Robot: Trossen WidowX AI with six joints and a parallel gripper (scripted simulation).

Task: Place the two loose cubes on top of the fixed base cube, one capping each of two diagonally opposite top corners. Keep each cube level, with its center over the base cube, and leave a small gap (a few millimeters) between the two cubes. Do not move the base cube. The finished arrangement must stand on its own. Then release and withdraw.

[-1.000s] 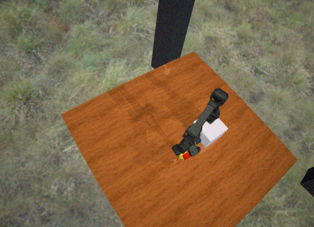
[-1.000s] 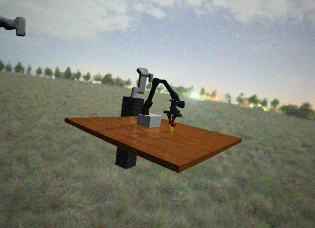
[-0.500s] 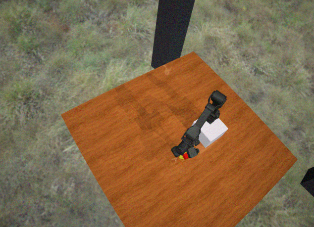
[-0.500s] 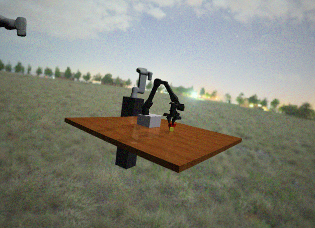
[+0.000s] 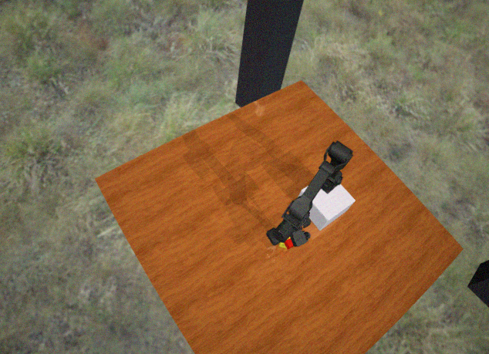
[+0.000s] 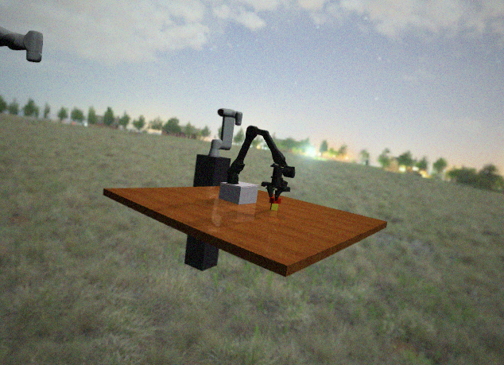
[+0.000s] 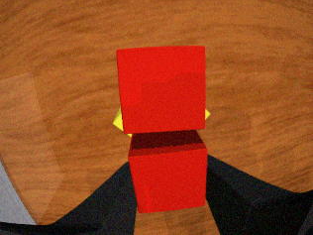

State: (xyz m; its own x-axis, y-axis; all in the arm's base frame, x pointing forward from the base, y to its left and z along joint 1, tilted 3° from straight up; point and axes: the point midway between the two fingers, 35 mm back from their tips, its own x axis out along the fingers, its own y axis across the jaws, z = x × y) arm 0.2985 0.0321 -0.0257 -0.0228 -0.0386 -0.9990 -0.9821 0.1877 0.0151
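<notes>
A small yellow base cube [image 5: 281,246] [image 6: 274,207] [image 7: 119,120] stands on the wooden table [image 5: 197,224] [image 6: 317,231]. In the wrist view only its two side corners show. One red cube [image 7: 160,88] rests on top of it and covers most of it. My gripper [image 5: 289,240] [image 6: 276,196] [image 7: 167,166] is shut on a second red cube [image 7: 167,180] [image 5: 288,244]. It holds that cube right next to the placed one, at the base cube's near side. From the wrist view I cannot tell whether the two red cubes touch.
The white block [image 5: 333,206] [image 6: 238,192] that carries the arm stands just behind the cubes. A tall black post [image 5: 268,42] [image 6: 209,169] stands at the table's far edge, with a grey arm [image 6: 226,129] on it. Grass surrounds the table.
</notes>
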